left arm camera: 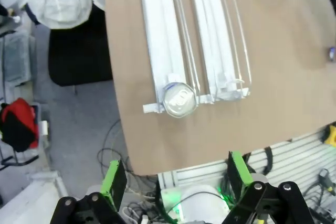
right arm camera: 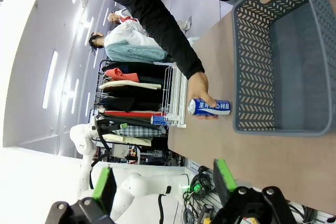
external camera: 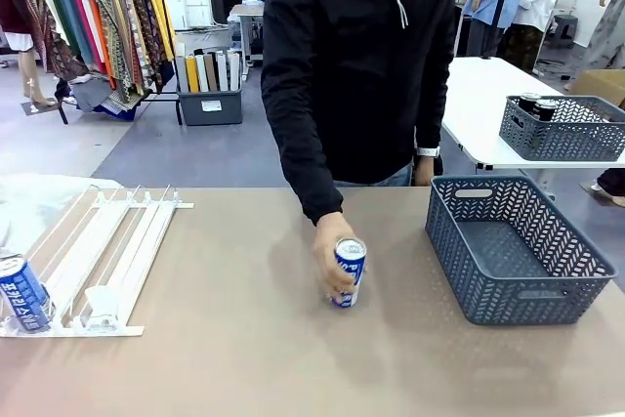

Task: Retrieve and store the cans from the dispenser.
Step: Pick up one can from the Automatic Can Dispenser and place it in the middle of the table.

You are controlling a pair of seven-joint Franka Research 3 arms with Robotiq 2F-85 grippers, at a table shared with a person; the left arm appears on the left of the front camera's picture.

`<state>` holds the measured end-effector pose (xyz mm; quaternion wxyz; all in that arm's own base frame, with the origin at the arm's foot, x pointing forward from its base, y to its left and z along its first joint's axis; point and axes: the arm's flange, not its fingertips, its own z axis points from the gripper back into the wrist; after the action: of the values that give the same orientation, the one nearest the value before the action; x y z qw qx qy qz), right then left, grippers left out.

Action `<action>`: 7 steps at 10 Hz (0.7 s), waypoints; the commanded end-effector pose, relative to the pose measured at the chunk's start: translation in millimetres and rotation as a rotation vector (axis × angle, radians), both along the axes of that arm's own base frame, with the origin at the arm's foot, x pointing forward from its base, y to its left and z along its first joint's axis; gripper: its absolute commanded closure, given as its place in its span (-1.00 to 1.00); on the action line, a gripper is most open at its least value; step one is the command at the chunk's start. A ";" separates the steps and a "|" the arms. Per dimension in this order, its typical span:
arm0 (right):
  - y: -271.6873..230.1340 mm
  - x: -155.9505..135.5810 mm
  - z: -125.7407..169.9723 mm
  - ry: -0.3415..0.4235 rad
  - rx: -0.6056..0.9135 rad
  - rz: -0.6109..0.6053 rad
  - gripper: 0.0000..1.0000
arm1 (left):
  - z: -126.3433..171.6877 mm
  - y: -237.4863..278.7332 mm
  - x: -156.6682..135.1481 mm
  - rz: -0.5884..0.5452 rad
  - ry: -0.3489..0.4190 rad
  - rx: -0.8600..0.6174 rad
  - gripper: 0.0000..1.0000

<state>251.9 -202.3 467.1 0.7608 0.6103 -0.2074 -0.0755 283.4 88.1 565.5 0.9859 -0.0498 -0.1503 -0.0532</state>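
Observation:
A person's hand holds a blue can upright on the table's middle, also seen as the blue can in the right wrist view. Another blue can stands at the low near end of the white dispenser at the left. In the left wrist view its silver top sits against the dispenser stoppers, well ahead of my left gripper, which is open and holds nothing. My right gripper is open too, hovering off the table's edge, far from the held can.
An empty grey lattice basket stands on the table at the right, also seen as the basket in the right wrist view. A second grey basket with dark cans sits on a white table behind. Clear plastic wrap lies at the far left.

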 end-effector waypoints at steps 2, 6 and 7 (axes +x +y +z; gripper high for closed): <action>-0.7 0.7 2.5 -0.018 0.008 -0.002 -1.00 | 0.0 0.0 0.0 0.000 0.000 0.000 -1.00; -0.7 0.7 2.5 -0.018 0.008 -0.002 -1.00 | -73.3 -34.0 27.3 -0.010 0.049 -0.086 -1.00; -0.7 0.7 2.5 -0.018 0.008 -0.002 -1.00 | -85.0 -37.3 29.3 0.035 0.041 -0.058 -1.00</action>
<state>251.9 -202.3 467.2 0.7608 0.6103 -0.2075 -0.0754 313.6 57.3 494.1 0.9872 -0.0870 -0.1209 -0.0568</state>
